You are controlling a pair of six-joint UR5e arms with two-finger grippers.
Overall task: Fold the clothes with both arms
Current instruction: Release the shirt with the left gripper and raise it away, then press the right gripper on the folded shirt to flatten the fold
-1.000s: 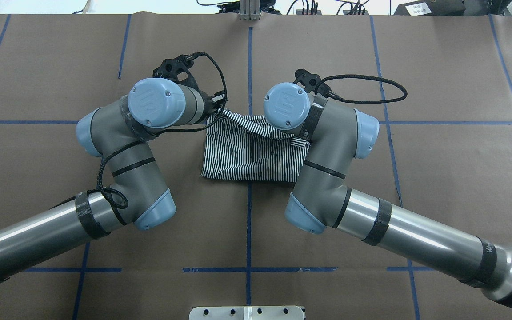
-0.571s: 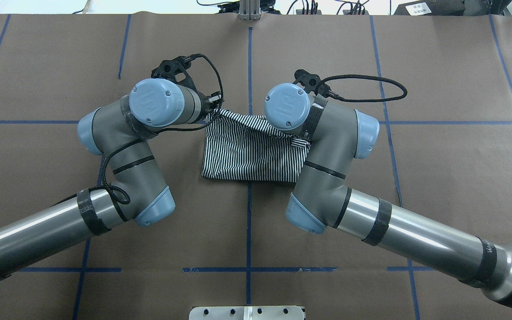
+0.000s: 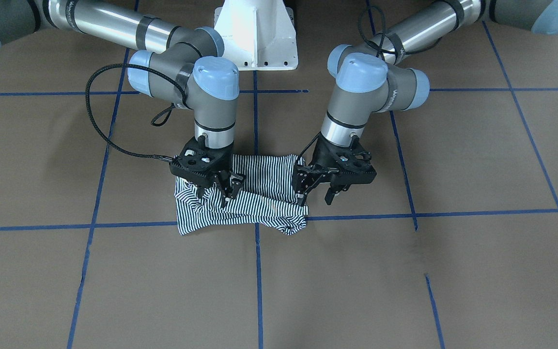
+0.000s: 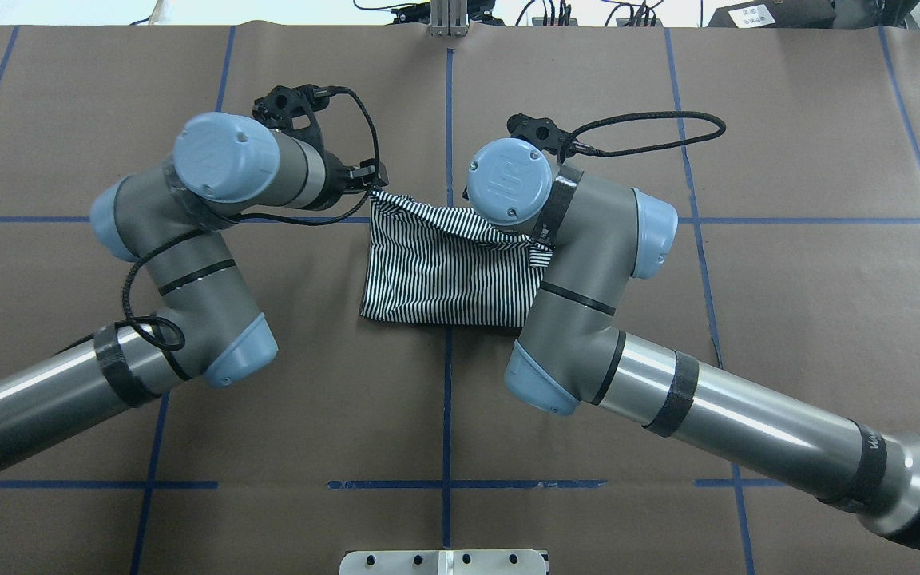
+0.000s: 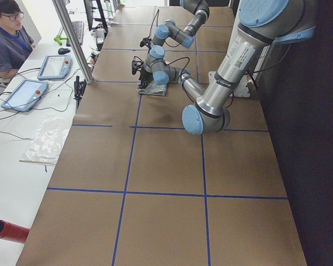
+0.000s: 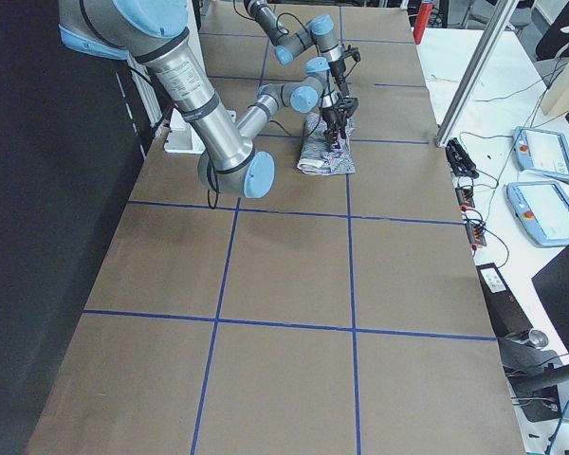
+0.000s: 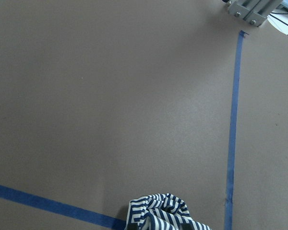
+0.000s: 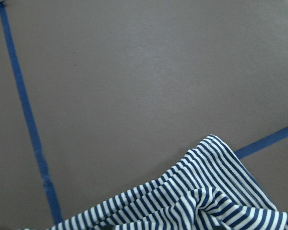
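The clothes are one navy-and-white striped shirt [image 3: 264,182] [image 4: 444,271], folded into a rough rectangle at the table's middle, with its far edge rumpled. In the front-facing view my left gripper [image 3: 316,195] stands at the shirt's edge, fingers apart with brown table showing between them. Its fingertips hover above the cloth. My right gripper [image 3: 214,193] is low over the opposite end of the shirt, its fingers also apart with bunched stripes beneath. Each wrist view shows only a bunched corner of the shirt [image 7: 158,213] [image 8: 206,206] at its bottom edge, without fingers.
Brown paper with blue tape lines [image 4: 448,399] covers the table. The white pedestal base [image 3: 255,34] stands behind the arms. A person [image 5: 5,39] sits at a side bench with tablets [image 5: 53,66]; a red cylinder [image 5: 8,230] lies near that bench's end.
My left arm has moved a little to the left, and its gripper has opened and let go of the shirt, which has stayed in place. The right arm has moved only slightly.
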